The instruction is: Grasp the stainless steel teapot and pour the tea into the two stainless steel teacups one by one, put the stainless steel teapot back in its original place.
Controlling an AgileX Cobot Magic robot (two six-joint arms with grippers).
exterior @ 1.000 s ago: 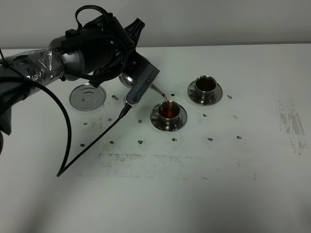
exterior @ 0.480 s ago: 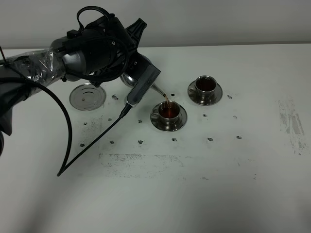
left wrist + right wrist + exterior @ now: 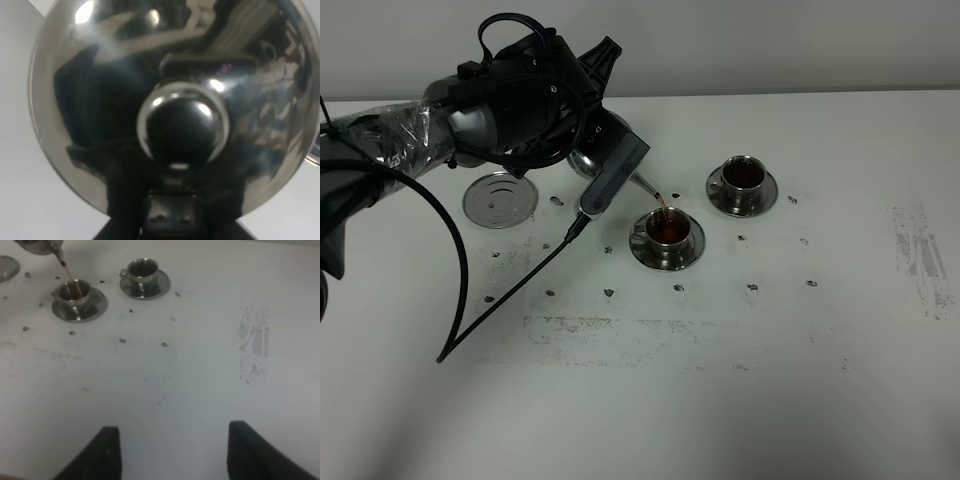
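- Stainless steel teapot (image 3: 588, 160) held tilted above the table, left of centre and toward the far side; mostly hidden behind the arm in the high view. Its thin spout (image 3: 645, 186) points down and right over the nearer cup.
- Left wrist view is filled by the pot's domed lid and knob (image 3: 182, 126), so the pot sits right in front of that camera.
- Left gripper (image 3: 570, 115): it carries the pot, so judged clamped on it, probably at the handle; the fingers themselves are not visible in any view.
- Tea (image 3: 663, 209) falls in a thin stream from the spout into the near teacup (image 3: 669, 232), which shows dark reddish liquid well up the cup.
- Far teacup (image 3: 742, 177), on its saucer to the right and farther back, also looks dark inside; its fill level is hard to tell.
- Round steel tray (image 3: 500, 198) lies bare to the left of the cups, under the arm.
- Right gripper (image 3: 167, 452) hovers over bare table on the near right, fingers spread apart, holding nothing.
- Step in hand, as judged: pouring into the near cup, close to full.
- Next move calls for levelling the pot to cut the stream without dripping; then either the far cup, if it needs tea, or setting the pot on the tray.
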